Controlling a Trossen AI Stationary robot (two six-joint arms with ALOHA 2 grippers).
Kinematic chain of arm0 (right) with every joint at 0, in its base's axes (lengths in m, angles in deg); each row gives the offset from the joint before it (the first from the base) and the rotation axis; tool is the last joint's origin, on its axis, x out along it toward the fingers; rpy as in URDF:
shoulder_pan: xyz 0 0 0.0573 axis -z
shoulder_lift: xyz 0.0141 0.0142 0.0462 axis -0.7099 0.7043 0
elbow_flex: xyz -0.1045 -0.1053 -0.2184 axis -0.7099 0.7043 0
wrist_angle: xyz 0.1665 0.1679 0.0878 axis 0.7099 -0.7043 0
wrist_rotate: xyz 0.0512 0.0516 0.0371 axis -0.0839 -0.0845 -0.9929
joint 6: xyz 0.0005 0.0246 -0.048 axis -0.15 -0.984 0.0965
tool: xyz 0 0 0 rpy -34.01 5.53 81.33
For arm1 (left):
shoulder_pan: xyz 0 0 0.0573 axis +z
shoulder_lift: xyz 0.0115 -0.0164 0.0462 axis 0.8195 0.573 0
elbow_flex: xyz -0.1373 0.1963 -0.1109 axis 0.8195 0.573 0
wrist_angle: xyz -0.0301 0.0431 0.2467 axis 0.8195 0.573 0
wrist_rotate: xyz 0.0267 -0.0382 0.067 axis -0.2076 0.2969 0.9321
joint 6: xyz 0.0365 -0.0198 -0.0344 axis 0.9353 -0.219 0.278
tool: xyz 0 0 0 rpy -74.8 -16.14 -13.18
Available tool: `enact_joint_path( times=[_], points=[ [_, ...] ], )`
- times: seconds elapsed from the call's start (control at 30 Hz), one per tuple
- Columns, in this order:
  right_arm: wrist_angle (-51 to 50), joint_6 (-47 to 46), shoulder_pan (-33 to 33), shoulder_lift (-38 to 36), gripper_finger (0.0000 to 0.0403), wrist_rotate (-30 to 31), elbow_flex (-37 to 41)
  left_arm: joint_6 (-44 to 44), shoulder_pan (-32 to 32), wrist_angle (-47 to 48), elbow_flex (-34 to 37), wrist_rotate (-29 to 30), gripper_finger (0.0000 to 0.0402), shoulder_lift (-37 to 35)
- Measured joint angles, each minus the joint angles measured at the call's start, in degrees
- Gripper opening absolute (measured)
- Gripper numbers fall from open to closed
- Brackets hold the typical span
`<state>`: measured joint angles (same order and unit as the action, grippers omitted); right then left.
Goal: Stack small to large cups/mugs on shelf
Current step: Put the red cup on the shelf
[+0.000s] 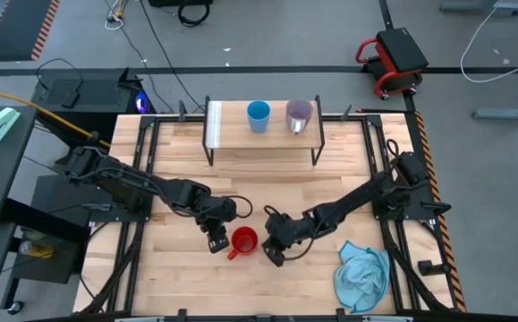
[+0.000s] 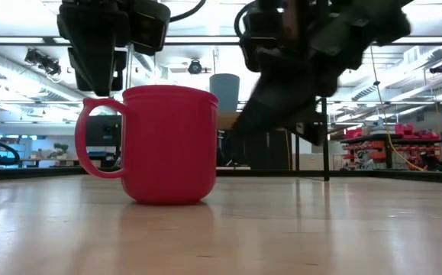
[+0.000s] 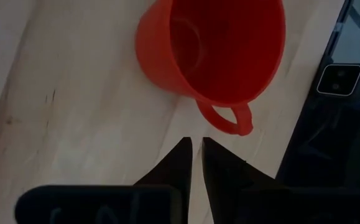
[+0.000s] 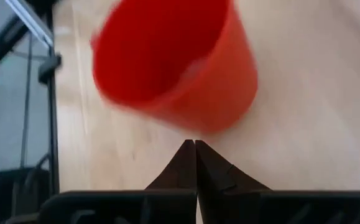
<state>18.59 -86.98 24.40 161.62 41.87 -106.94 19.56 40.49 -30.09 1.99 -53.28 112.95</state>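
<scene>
The red mug stands upright on the tabletop near its front middle, also seen in the low view. Its handle points toward my left gripper, which hovers shut just off the handle on the mug's left. My right gripper is shut, with its tips right at the mug's wall on the right. The shelf stands at the far middle. The light blue cup and the purple-grey mug stand upright on its top. My right gripper's shut fingertips point slanting down at the red mug's outer wall, on the side away from the handle. I cannot tell whether they touch it. The mug sits on the table.
A crumpled light blue cloth lies at the near right corner. Black frame rails run along both sides of the table. Bare wood lies between the mug and the shelf.
</scene>
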Motion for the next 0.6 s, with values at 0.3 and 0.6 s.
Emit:
enact_joint_path(
  times=[0.3,0.6],
  points=[
    [1.9,3.0,2.4,0.0,0.0,-1.6,0.0,0.0,0.0,-0.2,0.0,-0.6,0.0048,0.0],
    [3.7,5.7,5.3,0.0,0.0,-2.5,0.0,0.0,0.9,-0.6,0.0,-0.6,0.005,0.0]
  ],
)
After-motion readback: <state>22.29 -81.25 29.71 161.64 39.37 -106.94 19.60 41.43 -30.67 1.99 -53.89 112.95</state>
